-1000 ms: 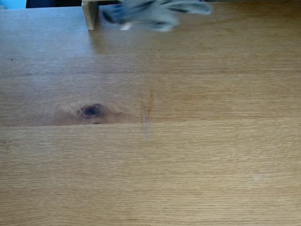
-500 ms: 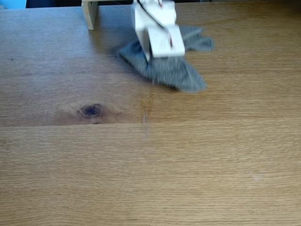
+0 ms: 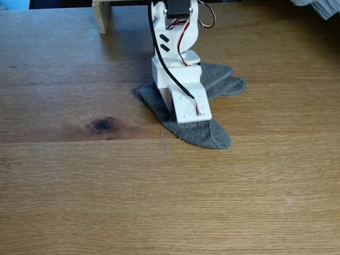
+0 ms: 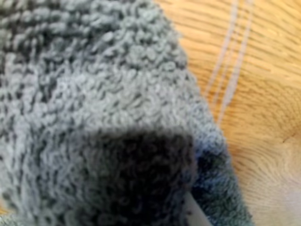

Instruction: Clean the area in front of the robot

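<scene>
The robot [image 3: 178,58], a white printed arm with a black servo and red and black wires, reaches down from the far edge onto the oak tabletop [image 3: 159,196]. Its gripper [image 3: 191,114] presses a grey terry cloth [image 3: 212,135] flat against the wood, right of the dark knot [image 3: 103,125]. The fingers are hidden under the arm's body, gripping the cloth. In the wrist view the cloth [image 4: 94,94] covers most of the picture, with bare wood [image 4: 268,117] and pale streaks [image 4: 230,61] to the right.
A light wooden block [image 3: 101,16] stands at the far edge, left of the arm. A faint smear [image 3: 164,144] marks the wood just left of the cloth's near corner. A pale blurred object [image 3: 319,6] shows at the top right corner.
The arm has come down from the far edge towards the camera. The cloth, first blurred at the top, now lies spread on the table, dragged nearer and lower in the view.
</scene>
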